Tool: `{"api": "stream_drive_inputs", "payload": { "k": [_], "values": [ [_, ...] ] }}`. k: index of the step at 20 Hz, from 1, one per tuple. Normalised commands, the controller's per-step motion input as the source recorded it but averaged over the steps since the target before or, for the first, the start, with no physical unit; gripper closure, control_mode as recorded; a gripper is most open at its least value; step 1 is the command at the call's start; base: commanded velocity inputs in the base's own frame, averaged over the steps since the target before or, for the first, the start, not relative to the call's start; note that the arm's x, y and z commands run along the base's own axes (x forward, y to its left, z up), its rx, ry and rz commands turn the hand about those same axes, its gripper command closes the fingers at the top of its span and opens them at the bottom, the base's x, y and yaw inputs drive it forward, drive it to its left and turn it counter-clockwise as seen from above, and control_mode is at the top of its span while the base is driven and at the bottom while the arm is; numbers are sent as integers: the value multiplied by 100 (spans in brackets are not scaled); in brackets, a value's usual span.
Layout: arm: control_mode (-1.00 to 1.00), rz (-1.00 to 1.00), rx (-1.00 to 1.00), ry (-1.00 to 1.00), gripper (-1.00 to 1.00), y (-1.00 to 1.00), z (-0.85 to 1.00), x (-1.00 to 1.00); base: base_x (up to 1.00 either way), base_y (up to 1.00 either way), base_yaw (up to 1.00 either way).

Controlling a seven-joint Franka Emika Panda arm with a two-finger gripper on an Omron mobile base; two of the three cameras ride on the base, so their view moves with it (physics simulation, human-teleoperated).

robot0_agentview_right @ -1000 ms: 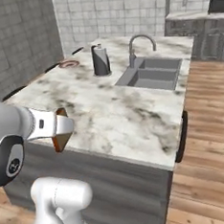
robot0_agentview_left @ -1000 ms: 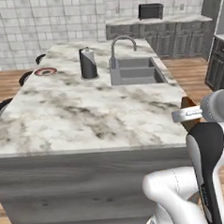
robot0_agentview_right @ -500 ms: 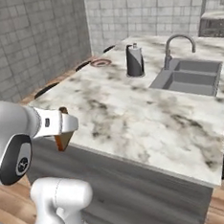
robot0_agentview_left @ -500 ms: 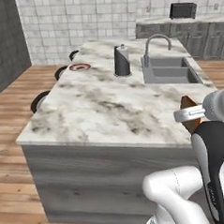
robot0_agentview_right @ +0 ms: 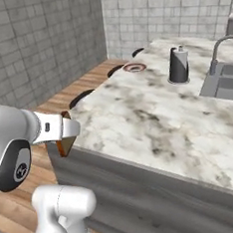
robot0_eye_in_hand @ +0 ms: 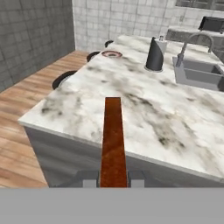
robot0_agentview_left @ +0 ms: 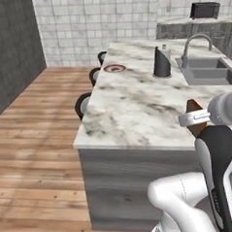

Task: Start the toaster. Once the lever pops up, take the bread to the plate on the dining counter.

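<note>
One bread (robot0_eye_in_hand: 113,140) slice pinched in tool (robot0_eye_in_hand: 113,179); one plate (robot0_agentview_left: 114,68).

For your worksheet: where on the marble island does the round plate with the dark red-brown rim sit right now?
The round red-brown-rimmed plate sits near the white marble island top's far left edge, left of the dark cone-shaped dispenser and by the dark stools.
</note>
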Motion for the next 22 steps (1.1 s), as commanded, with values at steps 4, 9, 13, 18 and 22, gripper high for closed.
{"api": "stream_drive_inputs", "payload": {
  "k": [4, 9, 13, 18, 22],
  "values": [
    [100, 0, 0, 0, 100, 0, 0, 0, 1, 100, -5],
    [100, 0, 0, 0, 100, 0, 0, 0, 1, 100, -12],
    [100, 0, 0, 0, 100, 0, 0, 0, 0, 100, -22],
    [100, 0, 0, 0, 100, 0, 0, 0, 0, 100, -31],
    [100, 0, 0, 0, 100, 0, 0, 0, 0, 100, -37]
  ]
}}
